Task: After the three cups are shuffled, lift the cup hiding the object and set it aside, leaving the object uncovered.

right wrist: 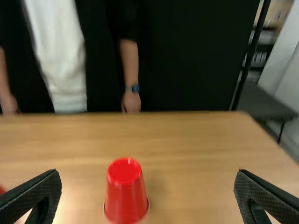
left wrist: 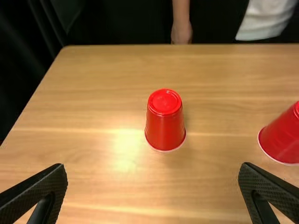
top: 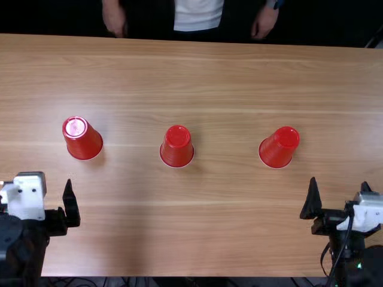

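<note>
Three red cups stand rim-down in a row on a wooden table: mid cup, L cup well to its left, R cup well to its right, none touching.

L gripper sits nearer the robot than the mid cup and far off to its left. It faces the L cup w/ fingers spread wide, holding nothing. R gripper mirrors it: nearer the robot than the mid cup, far to its right, facing the R cup, fingers also wide apart, nothing held. Both are well apart from every cup.

Progress, as a judgement: the robot's part has not begun. No cup is lifted or tipped. The object isn't visible, so can't tell which cup hides it. Left to do: pick the correct cup, grip it, lift it, then set it aside w/ the object left bare.
</note>
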